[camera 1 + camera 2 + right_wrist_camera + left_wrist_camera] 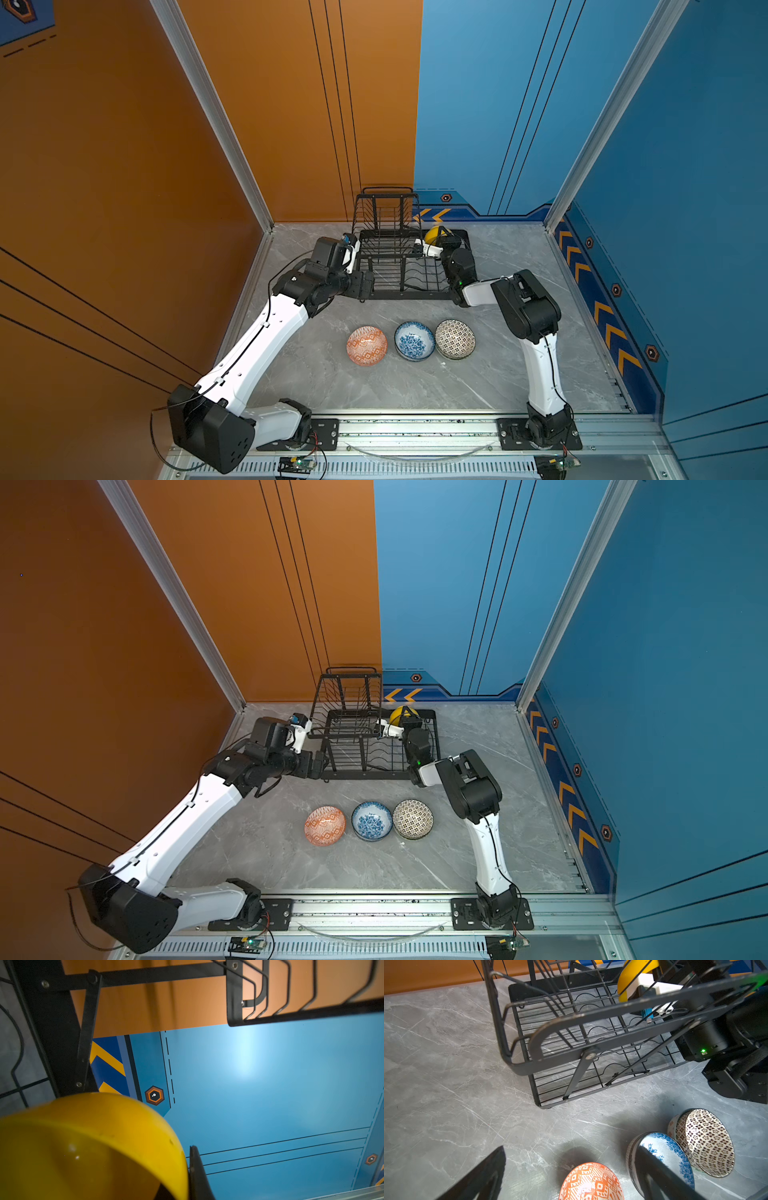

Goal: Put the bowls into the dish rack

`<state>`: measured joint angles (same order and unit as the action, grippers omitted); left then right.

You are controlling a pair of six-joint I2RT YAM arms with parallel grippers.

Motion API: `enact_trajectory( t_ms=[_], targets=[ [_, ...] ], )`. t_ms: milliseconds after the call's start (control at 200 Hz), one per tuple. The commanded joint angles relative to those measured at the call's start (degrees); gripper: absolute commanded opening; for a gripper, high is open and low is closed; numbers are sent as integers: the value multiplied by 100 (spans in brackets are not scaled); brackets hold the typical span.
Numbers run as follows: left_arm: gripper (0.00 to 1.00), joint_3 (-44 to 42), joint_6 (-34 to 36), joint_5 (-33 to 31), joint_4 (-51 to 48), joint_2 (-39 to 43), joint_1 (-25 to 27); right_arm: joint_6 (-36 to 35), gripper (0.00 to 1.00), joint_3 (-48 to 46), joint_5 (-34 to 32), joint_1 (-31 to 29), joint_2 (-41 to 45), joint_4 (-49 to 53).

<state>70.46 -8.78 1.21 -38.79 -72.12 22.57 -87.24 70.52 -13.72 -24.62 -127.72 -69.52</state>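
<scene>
The right jaws are clamping tight on the rim of the yellow bowl (433, 234) and holding it tipped up over the rear right part of the dish rack (386, 249), above its base tray (415, 296) and just beside the raised basket (384, 216). In the right wrist view the bowl (93, 1136) is sitting close to the camera, with one dark finger (197, 1174) lying against its rim. The left jaws are standing wide apart and holding nothing, hanging by the rack's front left corner; their two fingers (477, 1178) are showing spread wide over the desk (446, 1084). In front of the rack, three bowls are resting upright in a row on the desk: the orange-patterned bowl (366, 345) on the left, the blue floral bowl (414, 340) just beside it, and the black-and-white bowl (455, 338) touching the blue one.
</scene>
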Motion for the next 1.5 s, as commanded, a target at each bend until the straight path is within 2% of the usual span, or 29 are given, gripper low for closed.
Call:
enact_trajectory(
  t_ms=[0, 330, 816, 1497],
  targets=[
    [98, 112, 133, 82, -24, 101, 11, 13, 0, 301, 159, -7, -108, 47],
    [98, 245, 564, -41, -24, 93, 106, 108, 0, 705, 317, -120, -318, 454],
    [98, 290, 696, -58, -24, 111, 147, 207, 0, 1425, 456, -183, -678, 1249],
    [98, 293, 795, 28, -24, 40, 138, 457, 0, 1985, 489, -343, -1120, 1385]
  ],
)
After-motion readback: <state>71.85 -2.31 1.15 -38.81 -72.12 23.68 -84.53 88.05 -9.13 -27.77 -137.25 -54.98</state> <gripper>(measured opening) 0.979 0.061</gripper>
